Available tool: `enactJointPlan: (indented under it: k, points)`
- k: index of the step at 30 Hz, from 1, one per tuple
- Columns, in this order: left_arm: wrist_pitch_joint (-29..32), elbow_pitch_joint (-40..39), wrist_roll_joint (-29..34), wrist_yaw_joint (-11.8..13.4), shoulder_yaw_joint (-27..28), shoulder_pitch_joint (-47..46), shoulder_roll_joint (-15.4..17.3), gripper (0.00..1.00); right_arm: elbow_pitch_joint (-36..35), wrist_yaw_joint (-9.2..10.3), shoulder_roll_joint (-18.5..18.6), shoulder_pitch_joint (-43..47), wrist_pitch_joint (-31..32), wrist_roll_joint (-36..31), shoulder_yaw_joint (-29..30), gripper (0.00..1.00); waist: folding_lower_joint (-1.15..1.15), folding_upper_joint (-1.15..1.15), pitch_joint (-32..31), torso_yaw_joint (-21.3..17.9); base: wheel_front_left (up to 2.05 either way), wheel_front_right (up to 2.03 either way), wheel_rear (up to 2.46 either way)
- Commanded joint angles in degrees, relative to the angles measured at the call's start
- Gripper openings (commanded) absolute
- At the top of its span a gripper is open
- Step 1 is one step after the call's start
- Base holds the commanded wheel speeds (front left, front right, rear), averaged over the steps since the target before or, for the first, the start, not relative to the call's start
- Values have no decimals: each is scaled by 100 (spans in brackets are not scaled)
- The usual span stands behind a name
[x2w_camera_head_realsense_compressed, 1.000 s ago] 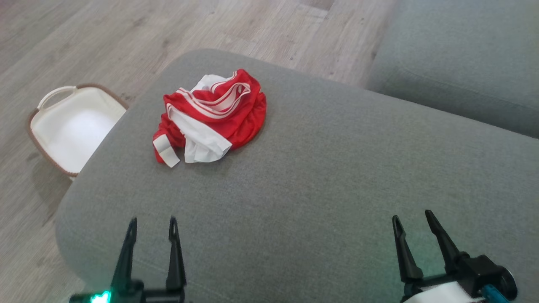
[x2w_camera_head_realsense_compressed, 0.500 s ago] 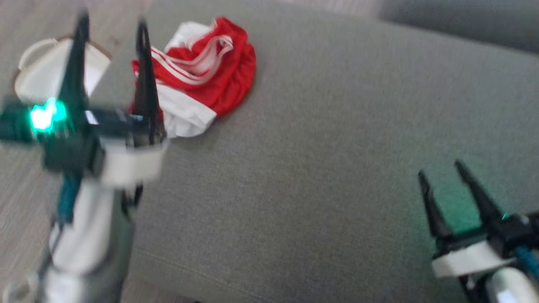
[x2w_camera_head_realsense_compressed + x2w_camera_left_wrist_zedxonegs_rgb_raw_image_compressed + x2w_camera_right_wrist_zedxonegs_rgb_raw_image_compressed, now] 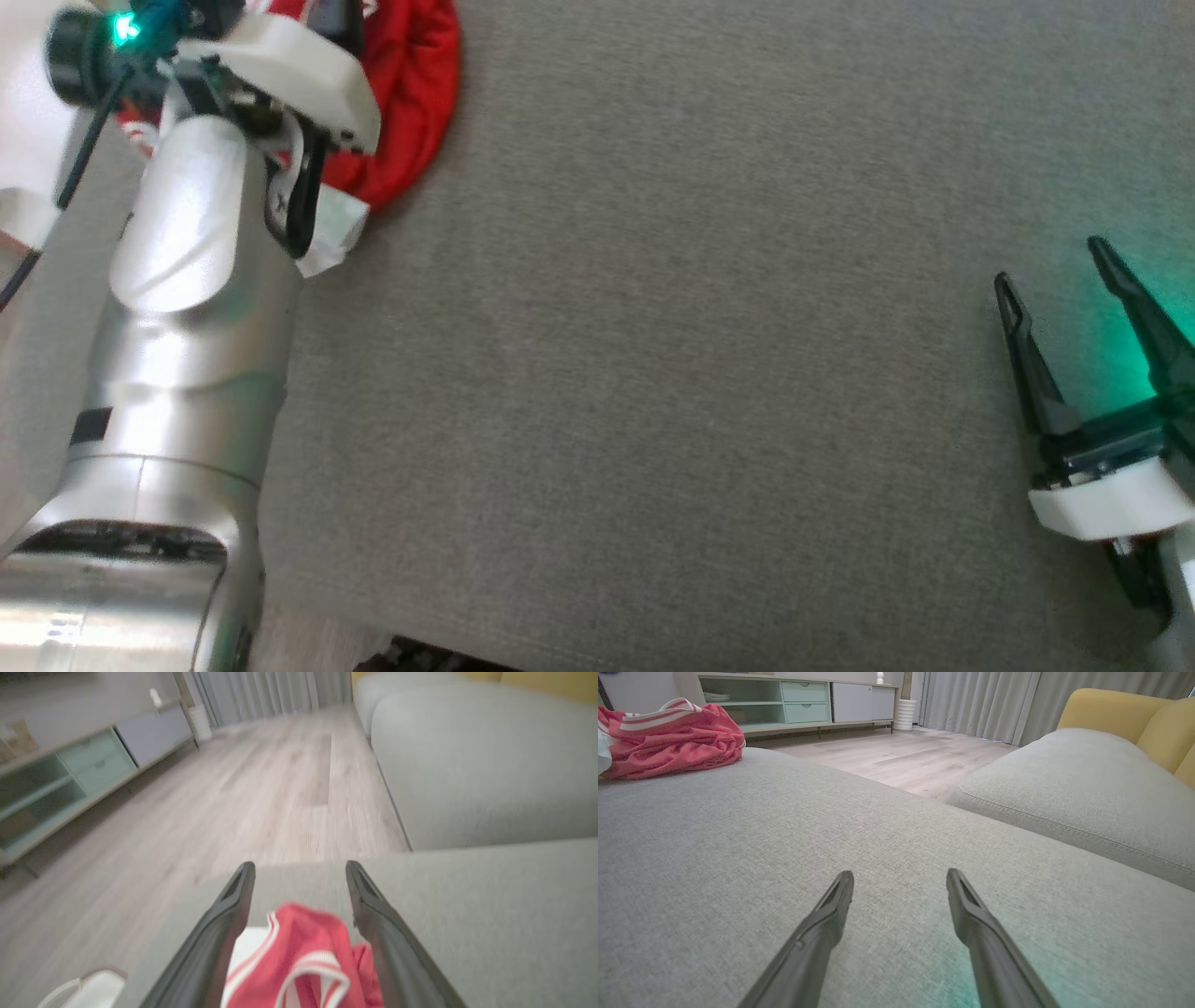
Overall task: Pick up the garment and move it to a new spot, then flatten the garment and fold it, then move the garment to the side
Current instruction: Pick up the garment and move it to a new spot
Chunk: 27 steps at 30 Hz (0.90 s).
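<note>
From the head we see the red-and-white garment [image 3: 411, 103] crumpled at the far left of the grey sofa cushion [image 3: 653, 373], partly behind our left arm [image 3: 196, 280]. Our right hand [image 3: 1050, 263] hangs open, well apart from it. Along the left wrist, our left hand [image 3: 299, 872] gapes wide, the garment showing between its fingers [image 3: 219, 933]. Along the right wrist, the garment lies upper left.

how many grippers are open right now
2. The left gripper is open at the red and white garment, which shows between its fingers in the left wrist view. The right gripper is open over bare grey cushion at the head view's lower right.
</note>
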State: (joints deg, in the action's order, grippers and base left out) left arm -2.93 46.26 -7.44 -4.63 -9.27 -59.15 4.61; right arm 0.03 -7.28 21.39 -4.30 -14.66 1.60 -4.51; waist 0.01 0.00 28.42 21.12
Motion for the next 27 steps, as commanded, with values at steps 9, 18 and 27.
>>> enactJointPlan:
  k: [9,18,27]
  points:
    - [267,1712,-266,-72,279,-361,444,100,-200,-21,157,77,-34,6,-22,100,-1,0,254,-375,0,0,0]
    - [-1095,1698,-78,-76,45,-881,605,0,-117,-21,-103,29,-34,12,-61,100,-1,0,-183,-491,0,0,0]
    - [-1204,331,75,-228,-361,-1109,605,0,105,-21,-766,46,-34,83,-189,100,-1,0,-1323,-1167,0,0,0]
